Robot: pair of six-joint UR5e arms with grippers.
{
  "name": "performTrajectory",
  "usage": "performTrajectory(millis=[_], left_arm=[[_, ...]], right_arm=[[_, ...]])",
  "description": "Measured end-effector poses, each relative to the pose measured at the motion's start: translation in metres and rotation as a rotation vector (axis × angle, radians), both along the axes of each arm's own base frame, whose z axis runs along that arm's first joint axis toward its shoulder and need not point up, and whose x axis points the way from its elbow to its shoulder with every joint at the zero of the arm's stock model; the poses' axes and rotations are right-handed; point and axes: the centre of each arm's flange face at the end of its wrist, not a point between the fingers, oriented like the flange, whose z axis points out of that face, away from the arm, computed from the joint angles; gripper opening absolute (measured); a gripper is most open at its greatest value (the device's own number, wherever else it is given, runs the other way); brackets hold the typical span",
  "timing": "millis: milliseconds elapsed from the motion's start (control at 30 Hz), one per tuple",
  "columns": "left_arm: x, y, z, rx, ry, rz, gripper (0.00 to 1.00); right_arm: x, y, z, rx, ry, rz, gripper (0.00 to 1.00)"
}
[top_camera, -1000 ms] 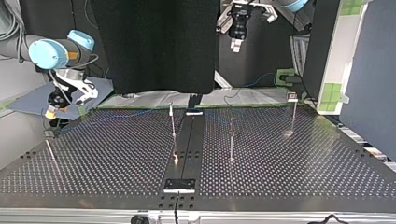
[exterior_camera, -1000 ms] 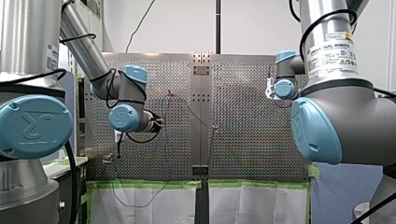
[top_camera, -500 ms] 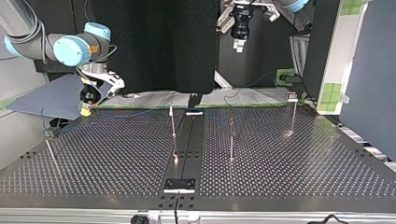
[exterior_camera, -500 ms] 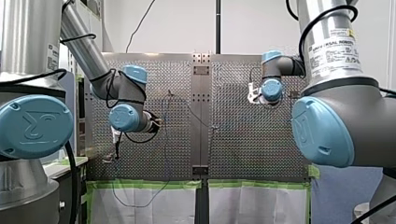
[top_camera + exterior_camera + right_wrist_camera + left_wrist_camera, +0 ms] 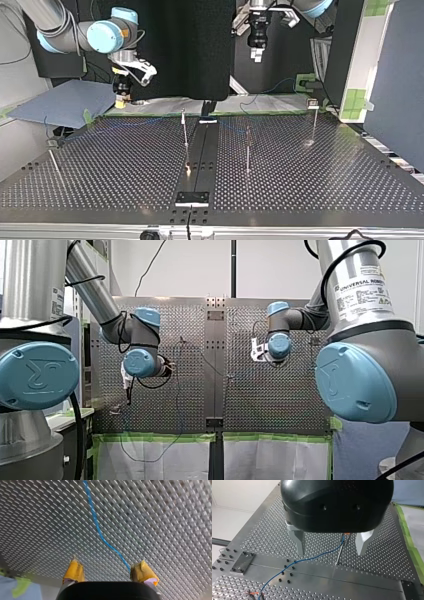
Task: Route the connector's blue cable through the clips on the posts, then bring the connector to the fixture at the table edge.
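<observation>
You can't read the clips (image 5: 183, 114) atop the posts (image 5: 186, 135), too small; the blue cable (image 5: 96, 527) passes behind a yellow pad (image 5: 143, 573) of my right gripper (image 5: 108, 571).

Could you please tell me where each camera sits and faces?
Front view: behind the shoulders, looking over the perforated table; both arms show.
Top view: across the table, facing the arms; my right gripper at its left.
Left wrist view: on my left wrist, looking past open fingers at a post.
Right wrist view: on my right wrist, close over the table; yellow-padded fingers show.
Both wrist views share the blue cable.
</observation>
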Motion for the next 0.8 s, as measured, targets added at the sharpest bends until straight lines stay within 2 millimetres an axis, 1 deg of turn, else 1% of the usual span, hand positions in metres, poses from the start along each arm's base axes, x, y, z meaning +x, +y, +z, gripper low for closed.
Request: performTrajectory(millis=[133, 267, 533, 800], left_arm=[[0.001, 0.0, 0.001, 0.002, 0.0, 0.006, 1.0], [0.0, 0.003, 0.0, 0.021, 0.006, 0.024, 1.0], [-0.001, 0.004, -0.001, 0.044, 0.015, 0.033, 1.0], [-0.002, 0.002, -0.001, 0.044, 0.018, 0.011, 1.0]], right_arm=[[0.009, 0.022, -0.013, 0.023, -0.002, 0.023, 1.0], [0.018, 0.039, -0.02, 0.03, -0.009, 0.028, 1.0], [0.037, 0.066, -0.023, 0.027, -0.003, 0.033, 1.0], [0.056, 0.091, -0.022, 0.013, 0.005, 0.035, 1.0]])
